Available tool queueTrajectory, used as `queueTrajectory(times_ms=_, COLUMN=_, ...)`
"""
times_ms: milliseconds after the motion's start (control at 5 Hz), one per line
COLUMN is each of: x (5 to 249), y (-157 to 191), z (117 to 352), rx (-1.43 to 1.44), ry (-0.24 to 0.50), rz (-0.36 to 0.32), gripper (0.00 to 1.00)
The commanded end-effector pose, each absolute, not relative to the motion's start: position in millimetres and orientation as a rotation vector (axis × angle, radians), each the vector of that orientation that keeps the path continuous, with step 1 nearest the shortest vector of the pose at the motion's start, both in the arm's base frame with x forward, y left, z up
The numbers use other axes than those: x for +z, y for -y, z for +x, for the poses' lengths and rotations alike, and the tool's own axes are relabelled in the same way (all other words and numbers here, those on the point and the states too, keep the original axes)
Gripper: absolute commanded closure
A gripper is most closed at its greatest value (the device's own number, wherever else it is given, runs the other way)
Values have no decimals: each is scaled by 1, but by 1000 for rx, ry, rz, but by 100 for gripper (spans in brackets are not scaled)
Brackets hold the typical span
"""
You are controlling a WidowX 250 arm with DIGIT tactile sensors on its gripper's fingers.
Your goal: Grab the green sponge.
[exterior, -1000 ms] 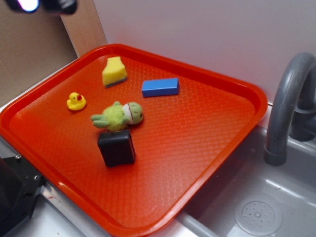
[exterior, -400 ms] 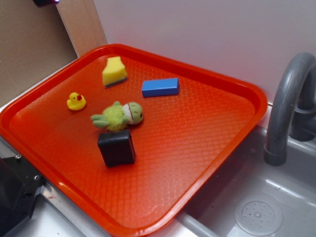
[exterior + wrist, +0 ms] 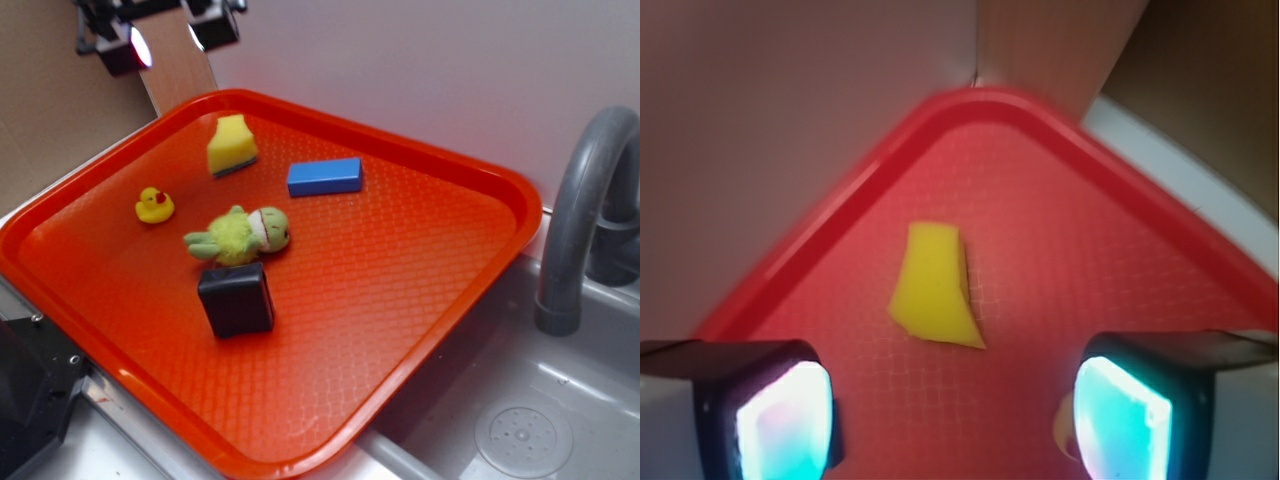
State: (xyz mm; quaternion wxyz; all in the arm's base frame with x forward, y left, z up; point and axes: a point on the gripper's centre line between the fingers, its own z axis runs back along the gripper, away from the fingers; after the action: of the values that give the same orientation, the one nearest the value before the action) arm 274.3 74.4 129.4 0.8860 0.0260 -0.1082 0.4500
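The green sponge [image 3: 232, 145] is a yellow tapered foam block with a thin dark layer on its underside, lying near the far corner of the red tray [image 3: 420, 330]. In the wrist view the sponge [image 3: 933, 286] lies ahead of and between my fingers. My gripper [image 3: 170, 38] hangs high above the tray's far left corner, up and to the left of the sponge. It is open, with nothing between the glowing pads [image 3: 785, 420].
On the tray lie a blue block [image 3: 325, 177], a fuzzy green plush toy [image 3: 240, 236], a small yellow duck [image 3: 154, 205] and a black box [image 3: 236, 299]. A grey sink [image 3: 520, 420] with a faucet [image 3: 580, 210] is at the right. A wall stands behind.
My gripper has come down into the top left of the exterior view, closer to the tray's far corner. The objects on the tray have not moved.
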Motion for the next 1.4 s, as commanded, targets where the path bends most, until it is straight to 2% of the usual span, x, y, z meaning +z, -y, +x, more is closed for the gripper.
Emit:
queueTrajectory(times_ms=0, x=108, y=-81, z=302, rx=985, ry=274, rz=55, gripper=0)
queueTrajectory(times_ms=200, x=97, y=-80, z=321, rx=999, ry=293, rz=92, gripper=0)
queueTrajectory(times_ms=400, x=87, y=-79, z=328, rx=995, ry=295, rz=124, gripper=0)
queueTrajectory(times_ms=600, x=79, y=-81, z=319, rx=972, ry=223, rz=180, gripper=0)
queueTrajectory(times_ms=800, x=97, y=-95, z=292, rx=959, ry=209, rz=203, gripper=0)
queueTrajectory(times_ms=1000, x=89, y=-97, z=295, rx=925, ry=203, rz=207, gripper=0)
queueTrajectory(times_ms=1200, x=67, y=-102, z=316, rx=876, ry=234, rz=199, gripper=0)
